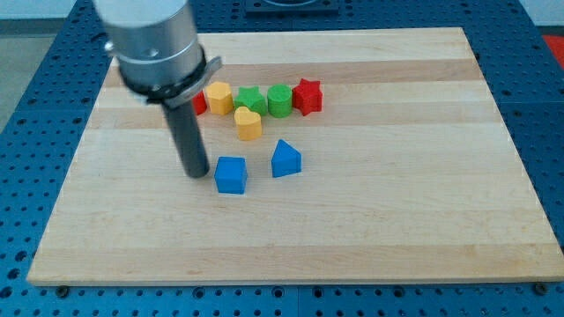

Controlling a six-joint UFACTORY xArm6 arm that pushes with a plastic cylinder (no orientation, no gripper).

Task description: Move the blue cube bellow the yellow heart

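Observation:
The blue cube (231, 174) lies on the wooden board (397, 220), a little left of centre. The yellow heart (248, 124) lies above it, slightly to the right, with a gap between them. My tip (195, 173) rests on the board just left of the blue cube, close to its left side; I cannot tell if it touches. The rod rises from there to the arm's grey body at the view's top left.
A blue triangular block (285, 158) lies right of the cube. Above the heart runs a row: a red block (199, 102) partly behind the rod, a yellow block (219, 98), a green star (251, 99), a green block (279, 99), a red star (307, 96).

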